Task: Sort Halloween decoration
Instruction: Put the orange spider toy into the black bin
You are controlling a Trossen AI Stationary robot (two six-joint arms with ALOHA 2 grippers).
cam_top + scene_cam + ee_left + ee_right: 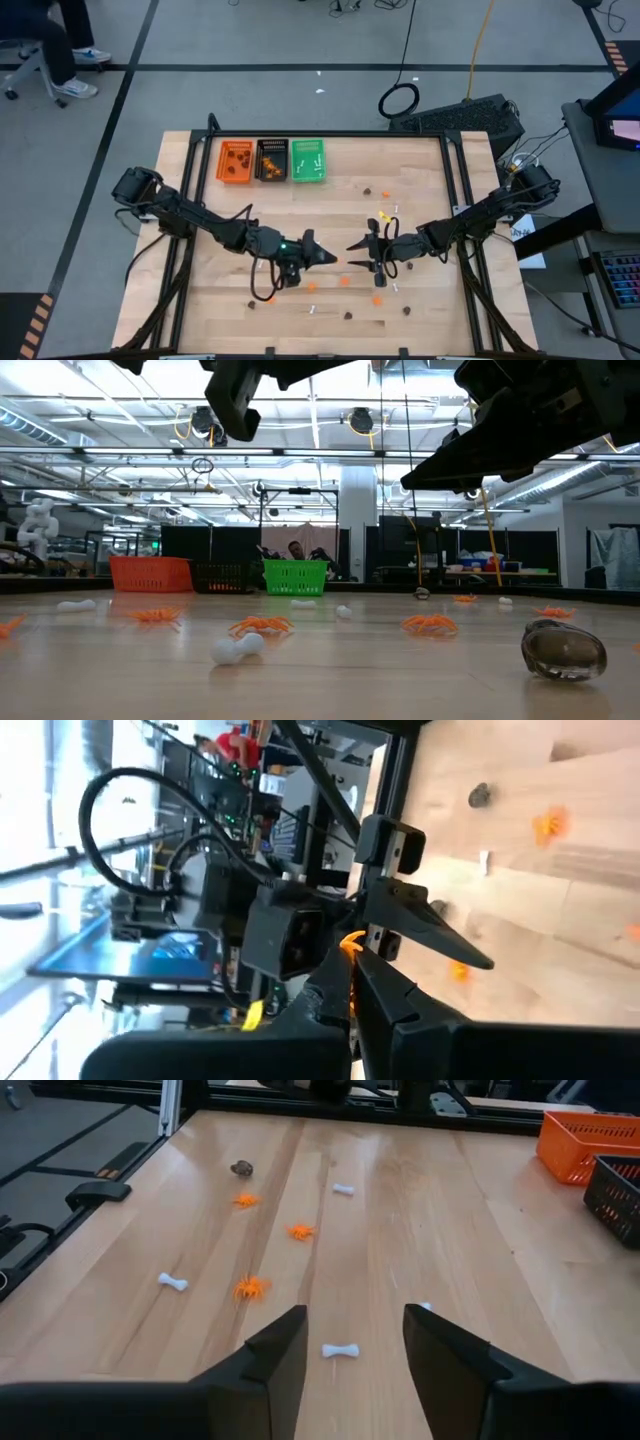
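Tiny Halloween decorations lie scattered on the wooden table (420, 180): orange blobs (251, 1288), white sticks (173, 1282) and dark brown blobs (563, 650). My left gripper (330, 258) hangs above the table's middle, shut on one orange blob (350, 942). My right gripper (352, 254) faces it from the right, open and clear of the table. In its wrist view a white stick (341, 1350) lies on the wood ahead, between the two fingers (275, 1355). Orange (237, 161), black (271, 160) and green (308, 160) trays stand at the far edge. My left gripper pinches the orange blob between its two fingers; a bit of it (350, 942) pokes out at their free ends. The fingers lie roughly level and point toward the table's right. The blob is lifted clear of the table.
More trinkets lie between the grippers and the near edge (345, 282). The trays hold some sorted pieces. A black frame (455, 200) borders the table. Bare wood lies between the trays and the grippers.
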